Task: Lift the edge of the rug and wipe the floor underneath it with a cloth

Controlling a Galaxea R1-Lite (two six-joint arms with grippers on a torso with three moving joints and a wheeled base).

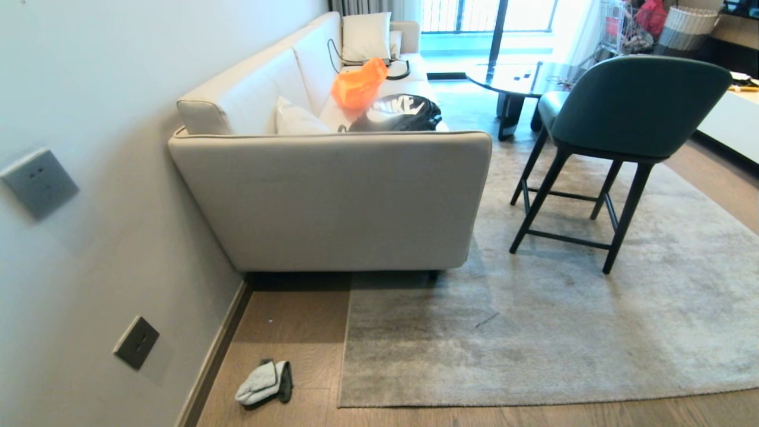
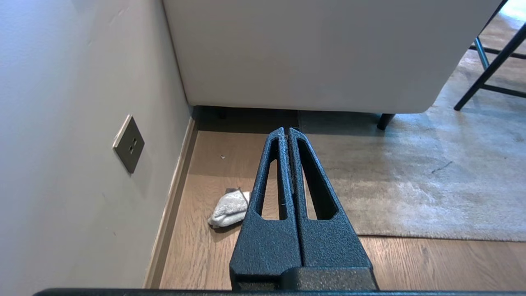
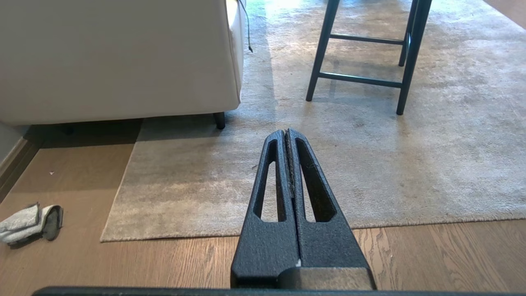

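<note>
Although neither arm showed in the head view, both wrist views recorded clenched, empty fingers: the left gripper (image 2: 287,130) aimed just beside the cloth (image 1: 264,382), which lay crumpled on the floor (image 1: 284,332) near the skirting, the left arm judged nearer; the right gripper (image 3: 286,132) faced the rug edge (image 1: 343,356). A black bag (image 1: 398,114) read "NIKE".
</note>
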